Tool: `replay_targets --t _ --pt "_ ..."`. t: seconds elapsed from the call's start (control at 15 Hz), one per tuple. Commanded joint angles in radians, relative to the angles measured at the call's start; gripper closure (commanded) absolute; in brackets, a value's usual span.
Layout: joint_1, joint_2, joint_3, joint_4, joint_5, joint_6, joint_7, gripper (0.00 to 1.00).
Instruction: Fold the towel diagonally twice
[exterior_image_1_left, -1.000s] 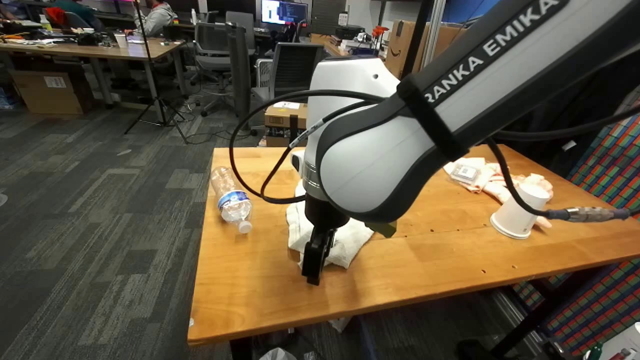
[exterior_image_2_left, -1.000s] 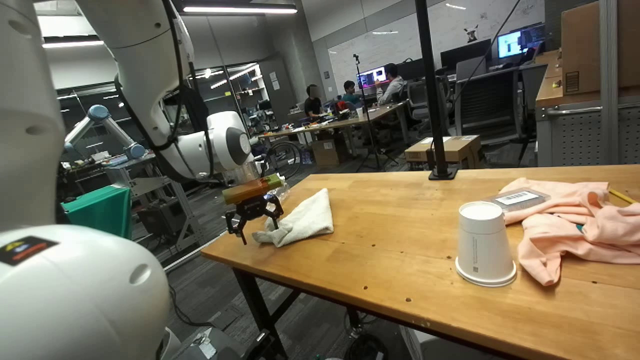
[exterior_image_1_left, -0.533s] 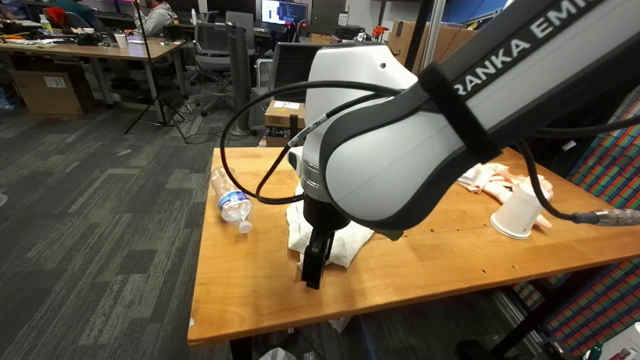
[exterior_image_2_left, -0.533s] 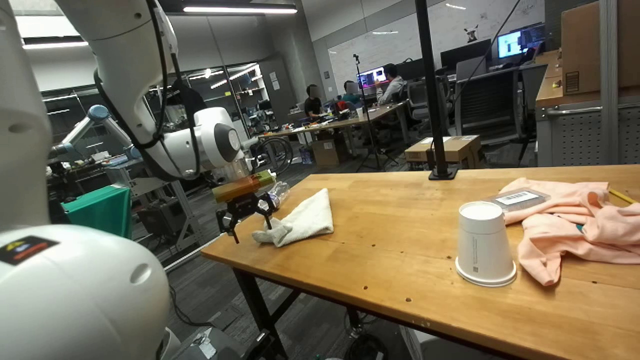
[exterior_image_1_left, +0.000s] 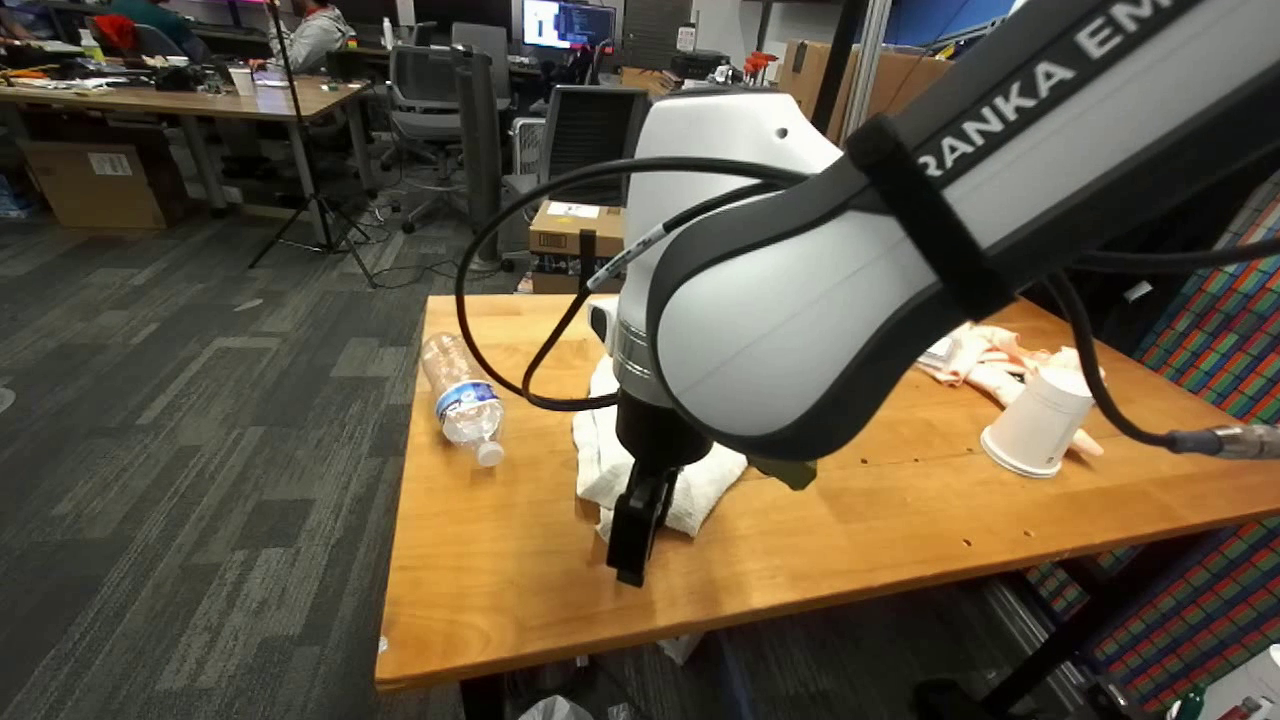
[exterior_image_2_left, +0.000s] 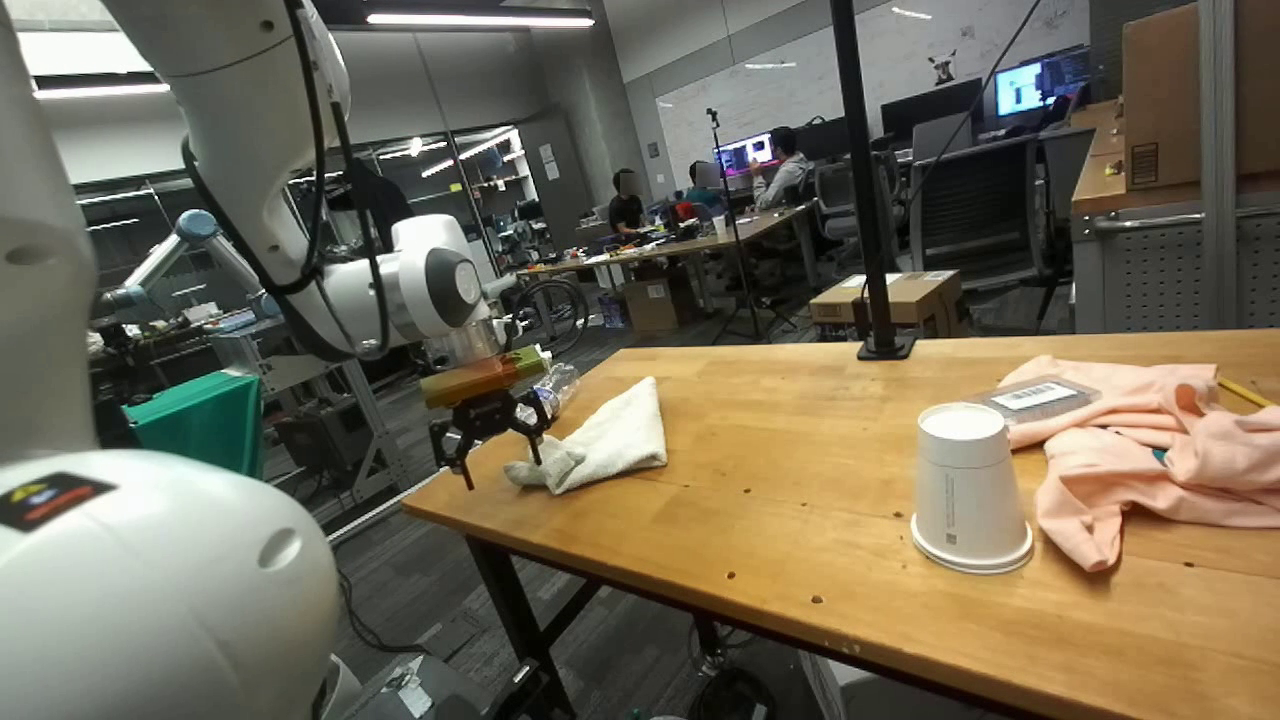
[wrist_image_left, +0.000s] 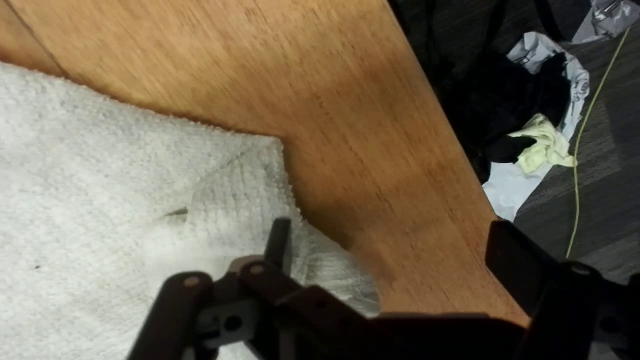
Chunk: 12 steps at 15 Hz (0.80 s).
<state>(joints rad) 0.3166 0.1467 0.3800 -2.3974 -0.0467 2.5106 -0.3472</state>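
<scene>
Towel (exterior_image_2_left: 622, 432) seen on left part of table (exterior_image_2_left: 800, 430) in exterior view, left end crumpled. Pincer (exterior_image_2_left: 503, 474) found spread wide, nothing held; one finger (wrist_image_left: 278, 242) positioned over towel in wrist view. Inverted cup (exterior_image_2_left: 968, 490) noted at right.

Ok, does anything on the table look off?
Yes. The towel is bunched, not flat, at the end by the gripper. The bottle lies on its side near an edge of the table and might roll; the cup stands upside down.
</scene>
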Motion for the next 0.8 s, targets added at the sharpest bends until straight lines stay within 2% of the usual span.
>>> replay_targets --t 0.0,0.2,0.4,0.73 --pt "-0.018 -0.074 0.003 -0.056 0.061 0.041 -0.023 0.00" --pt "-0.032 -0.143 -0.007 -0.121 0.116 0.092 -0.023 0.00" --pt "-0.054 -0.257 -0.045 -0.213 0.189 0.139 -0.050 0.00" --pt "-0.088 -0.424 -0.208 -0.330 0.184 0.222 -0.056 0.00"
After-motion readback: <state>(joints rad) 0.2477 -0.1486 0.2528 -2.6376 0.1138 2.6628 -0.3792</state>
